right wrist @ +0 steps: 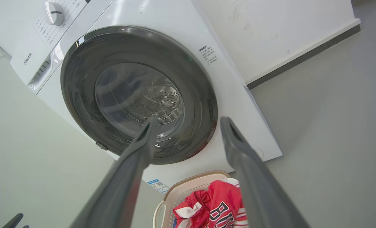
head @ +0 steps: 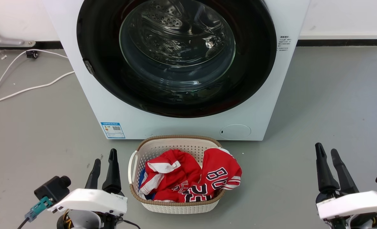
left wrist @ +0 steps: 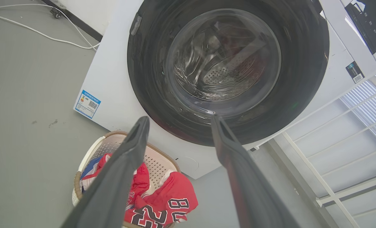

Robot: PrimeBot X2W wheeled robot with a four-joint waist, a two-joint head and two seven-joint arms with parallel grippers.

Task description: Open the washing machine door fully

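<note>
The washing machine door [head: 99, 57] is a big glossy black disc with a bulging clear glass centre, lying flat against the white machine front, shut; the steel drum shows through the glass. A small grey latch tab sits on its left rim. The same washing machine door [left wrist: 143, 72] fills the left wrist view and the washing machine door [right wrist: 77, 88] the right wrist view. My left gripper [head: 105, 159] rests low at the lower left, open and empty, well short of the door. My right gripper [head: 325, 150] rests at the lower right, open and empty.
A cream basket [head: 179, 207] holding red jerseys stands on the grey floor right in front of the machine, between my grippers. White cables [head: 26, 89] trail on the floor at the left. A small round white flap [head: 235, 131] sits low on the machine front.
</note>
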